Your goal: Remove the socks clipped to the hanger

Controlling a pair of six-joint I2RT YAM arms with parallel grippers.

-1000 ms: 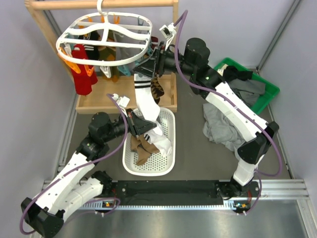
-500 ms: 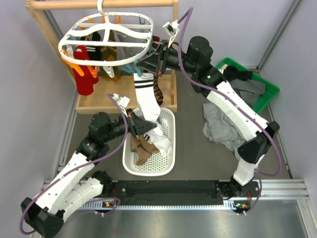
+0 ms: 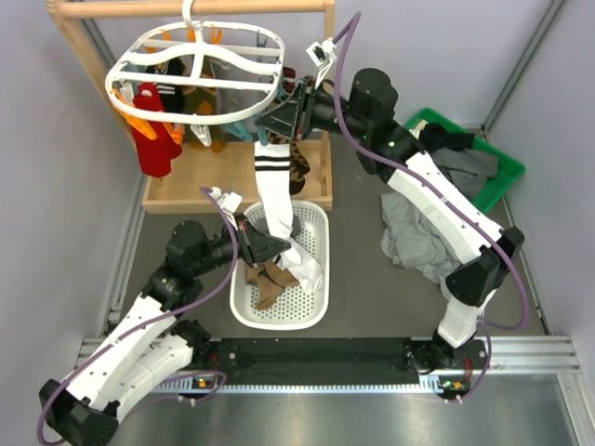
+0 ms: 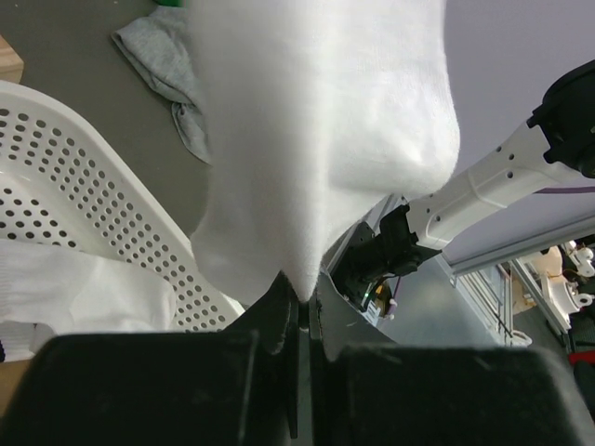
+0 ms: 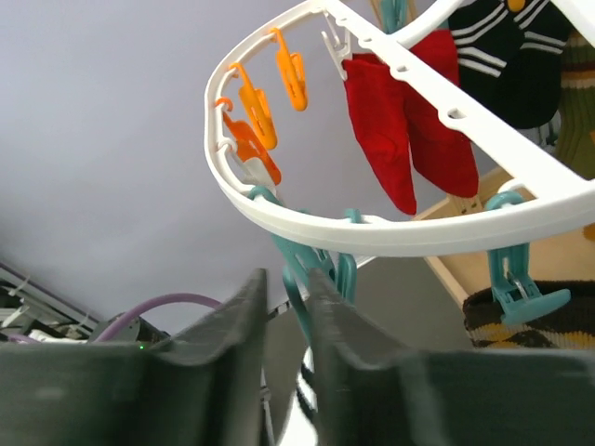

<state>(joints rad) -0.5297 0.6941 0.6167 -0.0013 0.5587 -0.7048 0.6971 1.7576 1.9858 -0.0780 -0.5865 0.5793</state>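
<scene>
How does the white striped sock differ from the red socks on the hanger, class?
The white sock is white with black stripes; the red socks are plain red. The white sock reaches down toward the basket, its lower end pinched by the left gripper; the red socks dangle free, untouched. Both hang from the hanger.

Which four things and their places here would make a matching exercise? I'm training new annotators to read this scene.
1 white striped sock
2 red socks
3 brown sock
4 right gripper

A lying in the white basket
B fingers around a teal clip
C clipped at the hanger end far from both grippers
D toe pinched by the left gripper

Pairs: 1-D, 2-C, 3-A, 4-B
</scene>
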